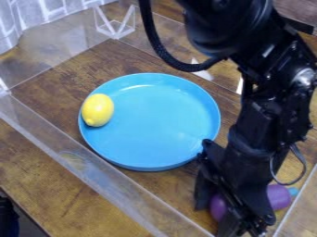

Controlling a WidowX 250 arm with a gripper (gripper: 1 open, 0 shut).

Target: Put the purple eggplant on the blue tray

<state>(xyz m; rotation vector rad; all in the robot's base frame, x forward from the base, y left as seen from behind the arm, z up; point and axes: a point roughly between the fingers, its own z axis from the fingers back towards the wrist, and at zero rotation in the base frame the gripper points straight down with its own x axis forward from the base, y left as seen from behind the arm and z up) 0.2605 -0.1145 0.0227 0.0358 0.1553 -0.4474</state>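
The purple eggplant (280, 197) lies on the wooden table at the lower right, mostly hidden behind the black arm; only purple patches show on either side of it. My gripper (243, 211) points straight down onto the eggplant, and its fingers are lost in the dark bulk of the hand. The blue tray (186, 139) is a wide round dish left of the gripper, its near right rim almost touching the arm. The eggplant rests outside the tray.
A yellow lemon (96, 109) sits on the tray's left side. Clear acrylic walls (74, 171) fence the wooden table along the front and left, and a clear stand (114, 20) is at the back.
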